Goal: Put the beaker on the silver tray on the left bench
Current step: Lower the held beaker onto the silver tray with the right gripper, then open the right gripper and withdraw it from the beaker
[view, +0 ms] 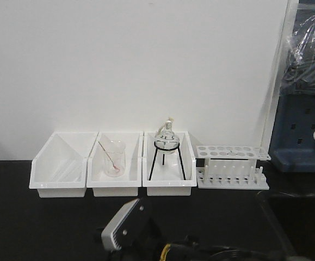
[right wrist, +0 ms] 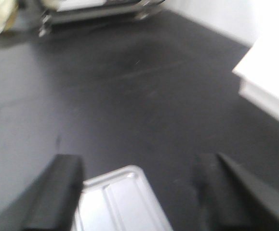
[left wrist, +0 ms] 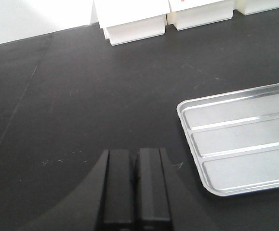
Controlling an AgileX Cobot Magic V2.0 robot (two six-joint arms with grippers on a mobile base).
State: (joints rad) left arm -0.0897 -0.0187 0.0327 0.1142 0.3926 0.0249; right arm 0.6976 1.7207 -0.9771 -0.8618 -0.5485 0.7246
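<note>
left wrist view: the left pincer (left wrist: 138, 185), fingers pressed together, hovers beside the ribbed silver tray (left wrist: 240, 139) on the black desk (left wrist: 81, 96). white bins (view: 113, 168) line the wall. the right pincer (right wrist: 139, 192) is spread open, empty.

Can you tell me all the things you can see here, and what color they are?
white bins: three, white, in a row against the wall on the bench
large beaker: one, clear with pink residue and a rod, in the middle bin
round flask: one, clear, on a black tripod in the right bin
test tube rack: one, white, right of the bins
silver tray: one, grey metal, on the black bench
left end effector: black, shut, empty
right end effector: black, open, above the tray
</note>
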